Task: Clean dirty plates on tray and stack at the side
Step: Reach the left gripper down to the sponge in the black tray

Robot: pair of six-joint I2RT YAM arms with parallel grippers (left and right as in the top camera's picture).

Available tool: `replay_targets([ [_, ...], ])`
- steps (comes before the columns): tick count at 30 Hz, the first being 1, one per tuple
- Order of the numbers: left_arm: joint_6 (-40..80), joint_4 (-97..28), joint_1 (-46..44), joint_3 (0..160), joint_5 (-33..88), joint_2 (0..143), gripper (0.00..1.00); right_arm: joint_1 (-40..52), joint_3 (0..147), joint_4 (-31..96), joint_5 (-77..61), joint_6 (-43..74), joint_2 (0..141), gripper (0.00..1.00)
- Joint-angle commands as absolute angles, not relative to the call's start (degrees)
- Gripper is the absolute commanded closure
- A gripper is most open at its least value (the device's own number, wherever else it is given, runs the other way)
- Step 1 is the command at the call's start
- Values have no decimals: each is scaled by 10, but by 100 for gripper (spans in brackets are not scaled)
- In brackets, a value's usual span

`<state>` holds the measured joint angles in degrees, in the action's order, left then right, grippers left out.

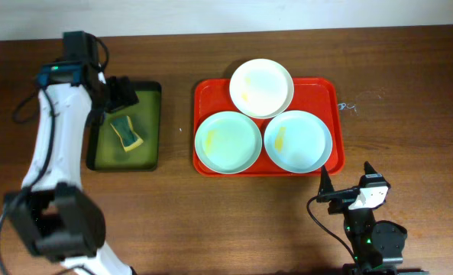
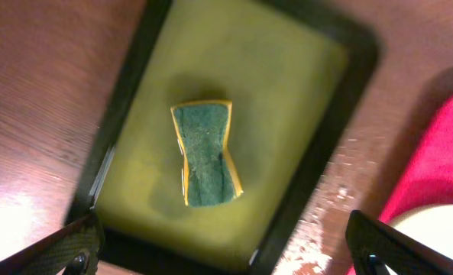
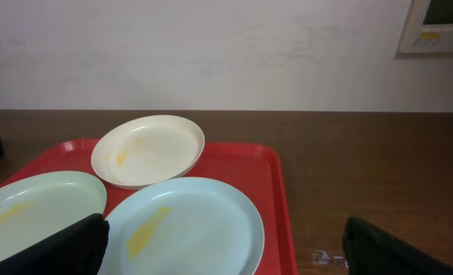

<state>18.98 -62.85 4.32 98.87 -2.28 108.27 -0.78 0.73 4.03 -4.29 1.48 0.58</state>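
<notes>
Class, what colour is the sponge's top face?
The sponge is dark green, yellow-edged; left wrist view.

red tray (image 2: 448,137) was cut by right edge in left wrist view, white plate (image 2: 440,225) showed only a sliver, left blue plate (image 3: 27,210) was cropped in right wrist view

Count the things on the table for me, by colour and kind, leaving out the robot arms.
Blue plates: 2
White plate: 1
Red tray: 1
Green tray: 1
Sponge: 1
Total: 6
</notes>
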Motion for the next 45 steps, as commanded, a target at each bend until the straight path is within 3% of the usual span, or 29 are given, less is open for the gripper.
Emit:
replay_targets([
  [1,203,-625,44,999,-32,1160,0,-11,3,42,-40,15,2,2],
  [9,203,-583,53,999,-32,1268,0,-11,3,42,-40,15,2,2],
  [11,203,-574,54,999,-33,1271,7,-11,3,42,-40,15,2,2],
  [12,203,-570,54,999,-33,1271,29,-11,3,42,-40,15,2,2],
  [13,203,-570,54,999,-33,1271,45,-11,3,42,-40,15,2,2],
  [14,203,-570,54,999,-39,1271,53,-11,3,42,-40,15,2,2],
  [16,203,-570,54,997,-46,1272,50,-11,3,42,-40,15,2,2],
  [18,203,-568,54,993,-45,1277,35,-11,3,42,-40,15,2,2],
  [22,203,-569,54,993,-44,1295,34,-11,3,42,-40,15,2,2],
  [23,203,-569,54,993,-44,1303,39,-11,3,42,-40,15,2,2],
  [24,203,-570,54,993,-44,1304,64,-11,3,42,-40,15,2,2],
  [25,203,-570,54,993,-44,1304,82,-11,3,42,-40,15,2,2],
  [27,203,-572,54,997,-44,1302,99,-11,3,42,-40,15,2,2],
  [28,203,-578,54,1002,-44,1302,100,-11,3,42,-40,15,2,2],
  [31,203,-615,54,1027,-44,1302,100,-11,3,42,-40,15,2,2],
  [32,203,-634,54,1041,-43,1302,70,-11,3,42,-40,15,2,2],
  [33,203,-650,54,1051,-43,1302,4,-11,3,42,-40,15,2,2],
  [40,203,-715,54,1060,-22,1303,0,-11,3,42,-40,15,2,1],
  [45,203,-720,54,1060,-22,1303,25,-11,3,42,-40,15,2,2],
])
